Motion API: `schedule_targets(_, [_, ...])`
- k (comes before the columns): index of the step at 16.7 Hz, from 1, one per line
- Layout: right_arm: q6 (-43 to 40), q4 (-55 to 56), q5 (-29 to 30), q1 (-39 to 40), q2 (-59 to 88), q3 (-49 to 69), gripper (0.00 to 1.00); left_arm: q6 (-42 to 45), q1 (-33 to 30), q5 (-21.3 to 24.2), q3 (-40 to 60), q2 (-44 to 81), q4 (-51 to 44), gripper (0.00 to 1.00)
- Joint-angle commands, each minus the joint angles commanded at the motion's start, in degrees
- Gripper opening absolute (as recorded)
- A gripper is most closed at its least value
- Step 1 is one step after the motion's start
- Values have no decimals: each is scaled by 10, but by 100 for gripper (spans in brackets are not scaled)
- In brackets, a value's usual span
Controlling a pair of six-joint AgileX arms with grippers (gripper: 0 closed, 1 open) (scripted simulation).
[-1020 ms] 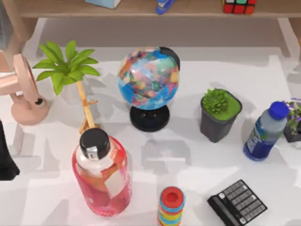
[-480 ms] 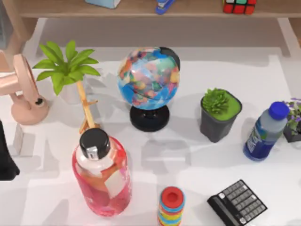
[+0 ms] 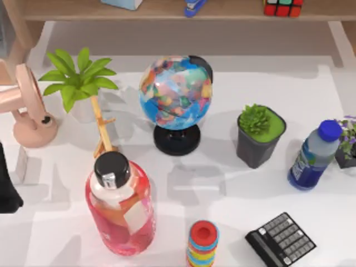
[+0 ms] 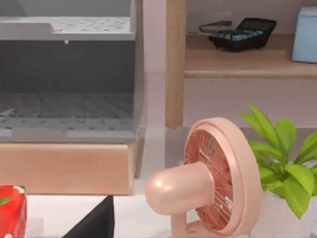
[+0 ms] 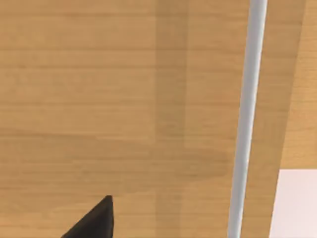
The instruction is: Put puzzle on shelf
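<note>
Puzzle (image 3: 283, 7) on shelf (image 3: 233, 11) — nothing moved since.

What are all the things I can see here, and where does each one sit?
puzzle: one, red, green and white on black, on the shelf, right part.
shelf: one, light-brown wood, along the table's far edge.
stapler: one, blue, mid-shelf.
globe: one, multicoloured on a black base, table centre.
fan: one, pink, far left.
leafy plant: one, green, beside the fan.
succulent pot: one, dark with green top, right of the globe.
water bottle: one, blue-capped, right edge.
red bottle: one, black-capped, near left.
ring stack: one, red-topped, near edge.
calculator: one, black, near right.
left arm: black, at the left edge.
</note>
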Motion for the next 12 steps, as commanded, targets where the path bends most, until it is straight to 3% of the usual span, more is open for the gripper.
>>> schedule_targets(12, [-1,-32,34,34,14,45,100,0,0,0,0,0,0,100])
